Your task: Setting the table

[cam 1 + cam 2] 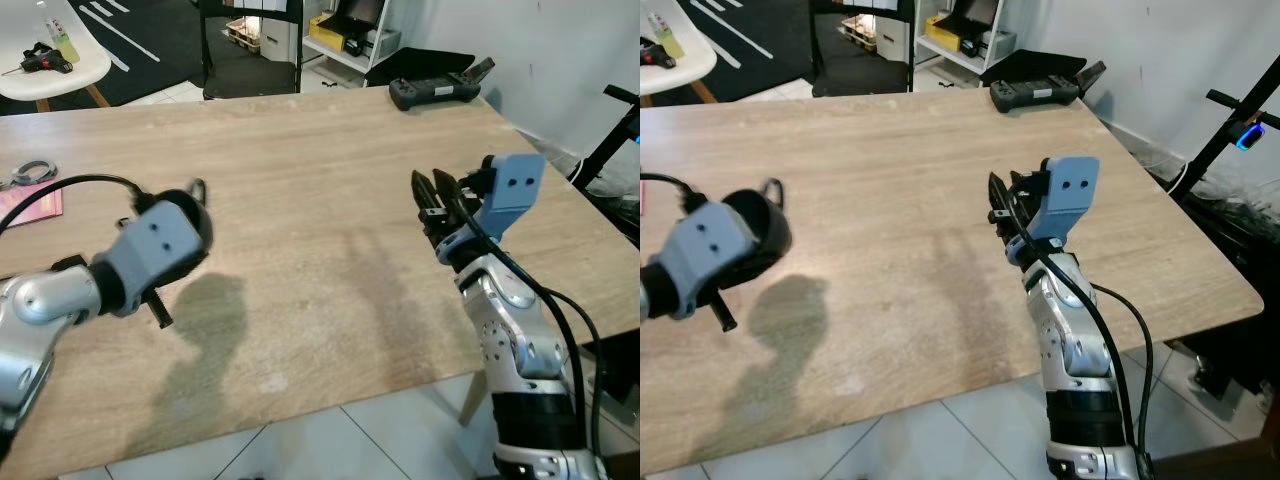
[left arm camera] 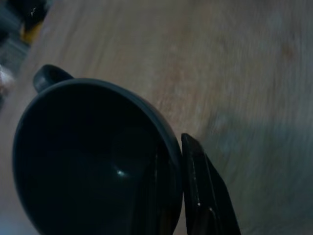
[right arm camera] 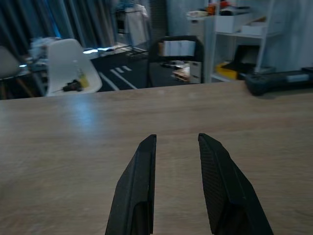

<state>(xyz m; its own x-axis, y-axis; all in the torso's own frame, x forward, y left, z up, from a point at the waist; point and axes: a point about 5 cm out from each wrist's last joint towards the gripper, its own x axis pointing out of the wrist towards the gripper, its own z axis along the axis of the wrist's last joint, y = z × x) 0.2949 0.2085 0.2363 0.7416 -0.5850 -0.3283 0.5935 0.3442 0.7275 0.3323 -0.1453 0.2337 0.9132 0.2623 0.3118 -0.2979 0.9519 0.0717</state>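
While clamped across the lip of the dark mug [image 2: 93, 161], left gripper [image 2: 178, 161] jaws shut on it: one black finger [image 2: 200, 181] flat against the outside wall, the other apparently down inside the bowl, though too dark in there to be sure. Gripped by the rim, then, not by the handle, probably to leave the handle free and the base unobstructed for setting down.

Carried well clear of the wooden table [image 1: 320, 150], mug tipped over on its side in the head views, with a broad shadow [image 1: 205, 330] thrown on the boards below. No contact with the surface yet. Judged as mid-carry: needs righting before any placement, otherwise down on its flank and rolling.

Over to the right gripper [image 3: 176, 142]: jaws parted by a narrow gap, nothing between them, poised above the table's right half and pointing toward the far edge. Parked out of the way, most likely, well apart from the mug's path, or ready to steady things.

Further out: a black controller [image 1: 435, 92] at the far edge, well apart from both arms. Beyond the table, a white chair [image 1: 55, 70] with small items on its seat. Plenty of bare wood ahead for a landing spot.
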